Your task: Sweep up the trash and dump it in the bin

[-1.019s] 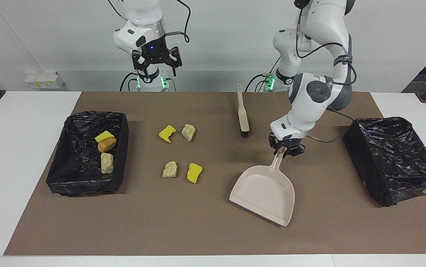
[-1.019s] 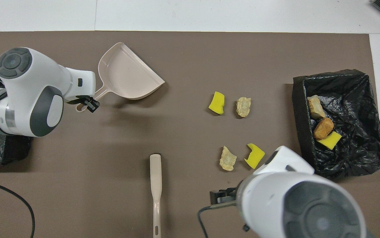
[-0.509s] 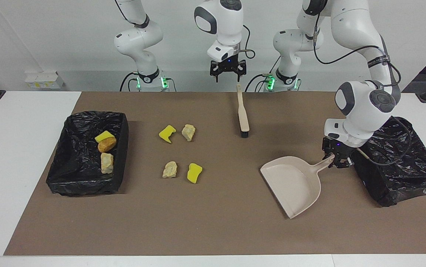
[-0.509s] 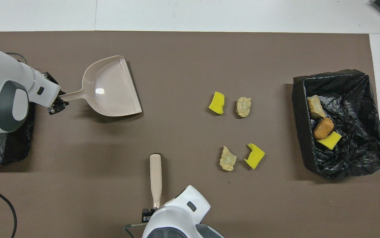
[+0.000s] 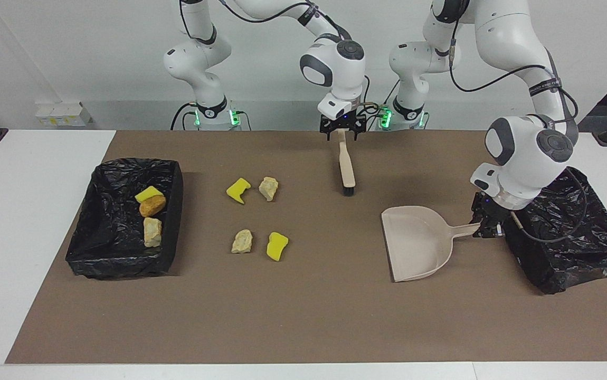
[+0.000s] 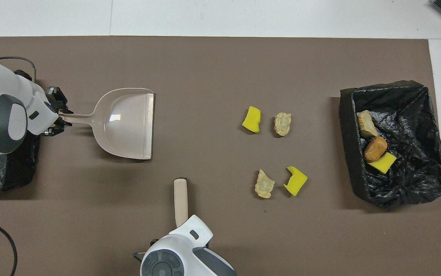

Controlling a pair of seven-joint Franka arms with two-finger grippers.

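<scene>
Nearest the robots, the right gripper [image 5: 341, 133] is still coming down above the handle end of the long beige brush [image 5: 345, 162], fingers open. Farther out, four loose trash pieces [image 5: 257, 217], yellow sponge and beige chunks, lie mid-mat; three more sit in the black-lined bin [image 5: 124, 216]. The left gripper [image 5: 487, 226] is clamped on the beige plastic dustpan [image 5: 414, 243].

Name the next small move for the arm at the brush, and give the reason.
Probably lower the right claw and close it on the handle of the beige wooden brush: it is still above the handle's end, not yet gripping. The left claw already holds the beige plastic dustpan, and four trash pieces lie unswept.
</scene>
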